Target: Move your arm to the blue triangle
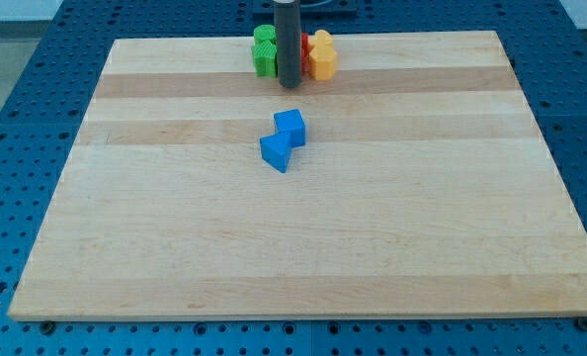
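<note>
Two blue blocks touch each other near the board's middle. The lower-left one looks like the blue triangle (275, 152). The upper-right one is a blue cube (291, 127). My dark rod comes down from the view's top, and my tip (290, 83) rests on the board above the blue pair, about a block's width from the cube. The tip touches neither blue block.
A cluster of blocks sits at the board's top edge around the rod: a green block (264, 51) on its left, a red block (304, 51) partly hidden behind it, and a yellow block (322, 55) on its right. The wooden board (293, 247) lies on a blue perforated table.
</note>
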{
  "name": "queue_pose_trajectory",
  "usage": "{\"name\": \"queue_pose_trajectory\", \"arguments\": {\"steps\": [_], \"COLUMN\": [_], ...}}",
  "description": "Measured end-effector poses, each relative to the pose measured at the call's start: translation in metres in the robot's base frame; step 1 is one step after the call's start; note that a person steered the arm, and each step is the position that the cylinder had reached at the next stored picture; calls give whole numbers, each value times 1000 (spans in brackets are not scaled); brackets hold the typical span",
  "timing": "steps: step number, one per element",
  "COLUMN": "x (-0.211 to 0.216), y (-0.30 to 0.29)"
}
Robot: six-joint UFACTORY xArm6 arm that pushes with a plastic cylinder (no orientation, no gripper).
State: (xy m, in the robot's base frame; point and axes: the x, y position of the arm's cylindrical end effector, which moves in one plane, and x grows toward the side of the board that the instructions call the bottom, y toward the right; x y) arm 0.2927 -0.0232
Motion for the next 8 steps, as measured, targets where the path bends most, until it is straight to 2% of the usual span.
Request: {"name": "queue_pose_trajectory", "arguments": {"steps": [1, 3, 8], "x": [2, 78, 189], "y": [0, 15, 12]}}
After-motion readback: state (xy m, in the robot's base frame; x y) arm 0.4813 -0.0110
